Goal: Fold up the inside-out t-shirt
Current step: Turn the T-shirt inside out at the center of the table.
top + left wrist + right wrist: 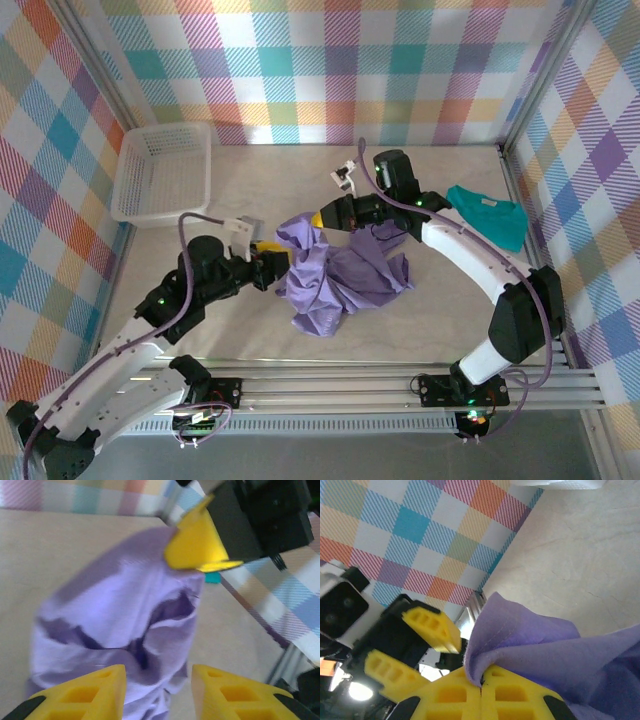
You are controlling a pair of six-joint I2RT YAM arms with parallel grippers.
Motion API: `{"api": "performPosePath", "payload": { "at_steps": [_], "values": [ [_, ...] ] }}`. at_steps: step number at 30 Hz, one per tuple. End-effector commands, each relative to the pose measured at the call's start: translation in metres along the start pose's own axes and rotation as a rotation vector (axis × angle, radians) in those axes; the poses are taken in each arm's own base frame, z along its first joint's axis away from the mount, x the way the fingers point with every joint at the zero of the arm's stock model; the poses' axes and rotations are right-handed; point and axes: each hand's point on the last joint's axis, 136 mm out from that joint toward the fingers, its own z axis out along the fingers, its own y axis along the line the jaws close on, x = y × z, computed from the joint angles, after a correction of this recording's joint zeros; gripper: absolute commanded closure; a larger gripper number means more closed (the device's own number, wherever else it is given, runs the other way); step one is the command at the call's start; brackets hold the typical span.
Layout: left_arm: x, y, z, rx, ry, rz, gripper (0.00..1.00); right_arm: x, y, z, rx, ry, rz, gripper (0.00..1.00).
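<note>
The inside-out t-shirt [340, 275] lies bunched in a lavender heap at the middle of the table. My right gripper [322, 218] is shut on a raised fold at the heap's upper left. In the right wrist view its gripper [481, 689] pinches a seamed edge of the shirt [540, 640] between closed yellow pads. My left gripper [272, 260] is at the heap's left edge, just below the right one. Its jaws [158, 692] stand open over the shirt [115, 610], with loose cloth lying in the gap and not clamped. The right gripper's yellow fingers [197, 545] show above.
A white basket [165, 172] stands at the back left corner. A teal t-shirt [490, 215] lies at the right side, beside the right arm. Checked walls close in the table [450, 310] on three sides, and a metal rail [400, 378] runs along the near edge.
</note>
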Motion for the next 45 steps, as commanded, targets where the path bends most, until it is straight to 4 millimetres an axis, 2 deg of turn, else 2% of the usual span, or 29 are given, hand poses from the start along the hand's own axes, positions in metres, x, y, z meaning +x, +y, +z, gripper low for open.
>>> {"api": "performPosePath", "payload": {
  "at_steps": [1,6,11,18,21,26,30,32,38,42,45],
  "values": [
    [-0.012,-0.026,0.015,0.129,0.006,0.065,0.64,-0.006,0.016,-0.003,-0.083,-0.001,0.005,1.0],
    [-0.018,-0.025,0.039,0.124,0.038,0.119,0.67,-0.007,0.021,-0.004,-0.116,0.011,0.022,1.0],
    [-0.018,-0.017,0.052,0.088,0.055,0.147,0.67,-0.005,0.022,-0.004,-0.122,0.022,0.02,1.0],
    [-0.015,-0.029,0.064,0.17,0.102,0.144,0.59,-0.004,0.019,-0.003,-0.122,0.031,0.019,1.0],
    [-0.016,-0.04,0.064,0.235,0.103,0.138,0.66,-0.004,0.016,-0.003,-0.106,0.032,0.018,1.0],
    [-0.022,-0.044,0.053,0.244,0.055,0.142,0.94,-0.004,0.007,-0.007,-0.078,0.023,0.022,1.0],
    [-0.024,-0.053,0.038,0.281,0.032,0.152,0.96,-0.006,0.0,-0.01,-0.038,0.013,0.018,1.0],
    [-0.021,-0.064,0.03,0.342,0.041,0.156,0.95,-0.008,-0.003,-0.01,-0.027,0.007,0.016,1.0],
    [0.002,-0.096,0.022,0.504,0.138,0.172,0.74,-0.013,-0.007,-0.008,-0.011,0.002,0.012,1.0],
    [0.019,-0.103,0.021,0.529,0.219,0.185,0.68,-0.014,-0.009,-0.009,0.011,0.011,-0.007,1.0],
    [0.023,-0.102,0.021,0.515,0.231,0.188,0.67,-0.014,-0.008,-0.012,0.024,0.013,-0.036,1.0]
  ]
}}
